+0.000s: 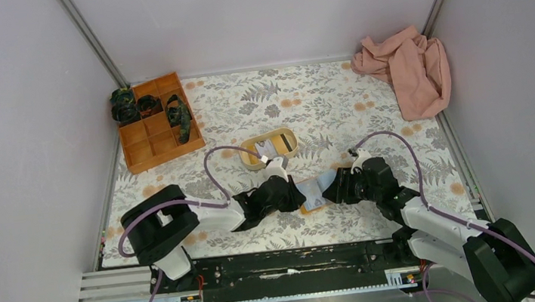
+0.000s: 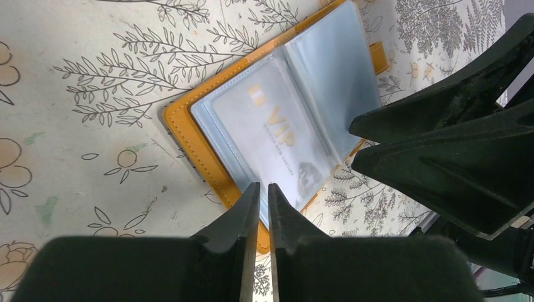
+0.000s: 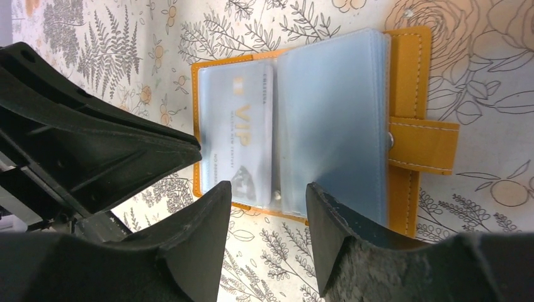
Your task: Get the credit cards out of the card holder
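The orange-tan card holder (image 1: 313,193) lies open on the floral table between my two grippers. Its light blue clear sleeves face up, and one sleeve holds a pale card marked VIP (image 2: 271,126). The card also shows in the right wrist view (image 3: 242,132), with the snap tab (image 3: 422,145) at the holder's outer edge. My left gripper (image 2: 259,187) is shut to a thin slit, with its tips at the holder's near edge (image 2: 208,163). The holder's orange edge shows between its jaws. My right gripper (image 3: 267,190) is open and empty, with its tips at the holder's near long edge.
A beige oval tray (image 1: 287,137) lies just behind the holder with a pale flat item in it. An orange compartment box (image 1: 144,151) holding dark items stands at the back left. A pink cloth (image 1: 407,70) lies at the back right. Walls close three sides.
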